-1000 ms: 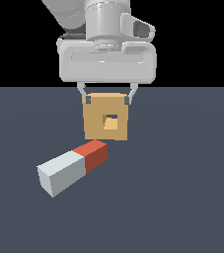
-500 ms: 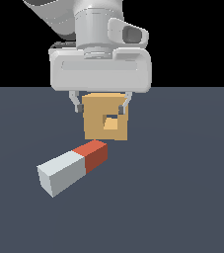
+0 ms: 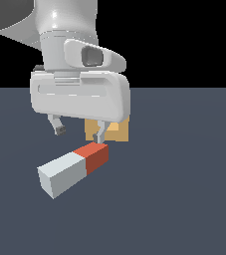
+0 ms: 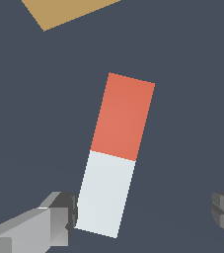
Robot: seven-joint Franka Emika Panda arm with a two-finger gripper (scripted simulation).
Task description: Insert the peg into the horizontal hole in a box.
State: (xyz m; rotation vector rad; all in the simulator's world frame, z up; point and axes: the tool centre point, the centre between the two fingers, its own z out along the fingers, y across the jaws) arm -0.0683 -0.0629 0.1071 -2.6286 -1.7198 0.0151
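Observation:
The peg (image 3: 74, 168) lies flat on the dark floor, its pale grey-white half toward the camera and its red-orange half toward the box. In the wrist view the peg (image 4: 114, 154) lies lengthwise, with its white end between the two fingers (image 4: 39, 225). My gripper (image 3: 79, 131) hangs open just above the peg with nothing in it. Behind the gripper stands the tan box (image 3: 115, 130), mostly covered by the hand. Only a tan corner of the box (image 4: 64, 11) shows in the wrist view. The hole is partly hidden.
The dark grey floor (image 3: 184, 189) stretches around the peg and the box. The arm's white hand and wrist (image 3: 79, 94) fill the upper part of the exterior view.
The gripper has come down and toward the camera, from around the box to just above the peg. It now covers most of the box. The peg has not moved.

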